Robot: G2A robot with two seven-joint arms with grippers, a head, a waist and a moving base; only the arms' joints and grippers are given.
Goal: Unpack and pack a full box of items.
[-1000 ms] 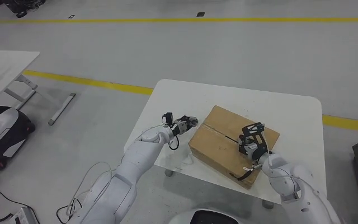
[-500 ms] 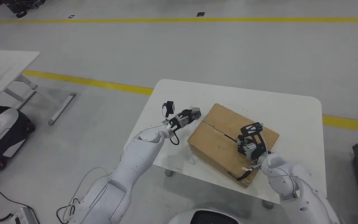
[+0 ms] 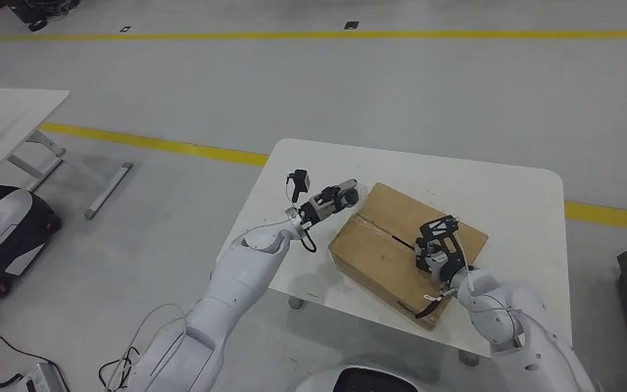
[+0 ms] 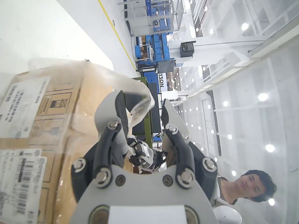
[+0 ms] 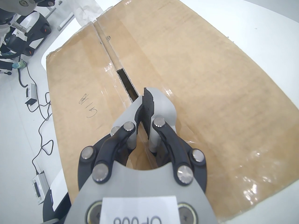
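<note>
A brown cardboard box (image 3: pixel 392 245) lies closed on the white table (image 3: pixel 470 176). My left gripper (image 3: pixel 345 192) hangs at the box's far left corner, open. In the left wrist view a strip of clear tape (image 4: pixel 130 82) runs from the box (image 4: pixel 46 122) up to one pad of that gripper (image 4: pixel 141 97) and clings there. My right gripper (image 3: pixel 428 247) rests on the box top, shut. Its tips (image 5: pixel 146 94) sit on the centre seam of the box (image 5: pixel 198 59), just behind a dark slit (image 5: pixel 126 82) where the flaps part.
The box takes up the near middle of the table; bare tabletop lies beyond it and to the right. Another white table (image 3: pixel 24 108) stands off to the left. Cables and power bricks (image 5: pixel 30 94) lie on the floor beside the table.
My left gripper has risen and moved away from me toward the box's far corner, drawing the tape strip with it. The right gripper has stayed on the seam.
</note>
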